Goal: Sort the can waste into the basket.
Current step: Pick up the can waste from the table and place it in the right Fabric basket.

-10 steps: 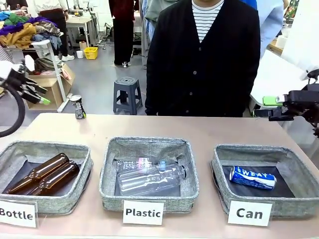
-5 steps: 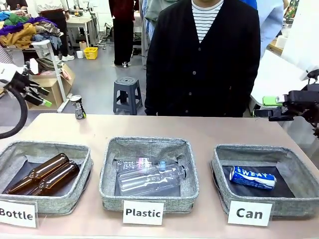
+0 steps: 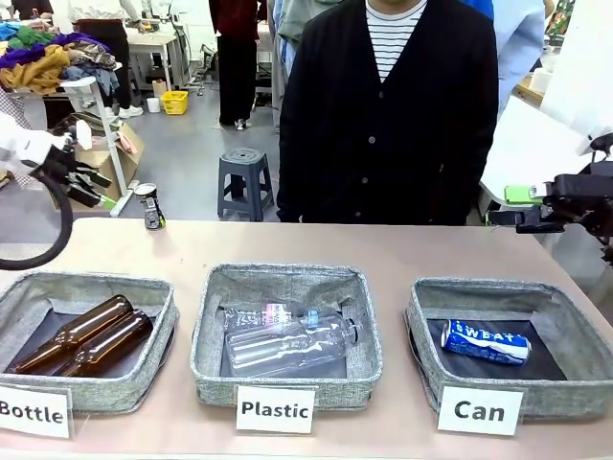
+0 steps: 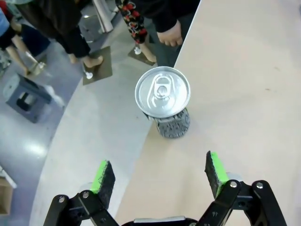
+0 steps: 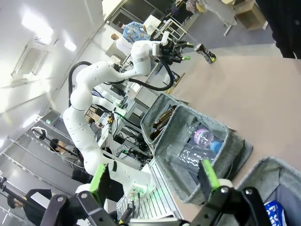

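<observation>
Silver-topped can (image 4: 162, 102) upright at table edge, beyond wide-open left gripper (image 4: 160, 174)

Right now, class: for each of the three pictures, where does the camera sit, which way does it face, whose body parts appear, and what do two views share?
Front view: between the arms, facing the person across the table; left claw near the standing can.
Left wrist view: above the can, looking down; open left claw.
Right wrist view: high beyond the Can basket, facing the left arm; open right claw.
Shared: the standing can appears in all three.
</observation>
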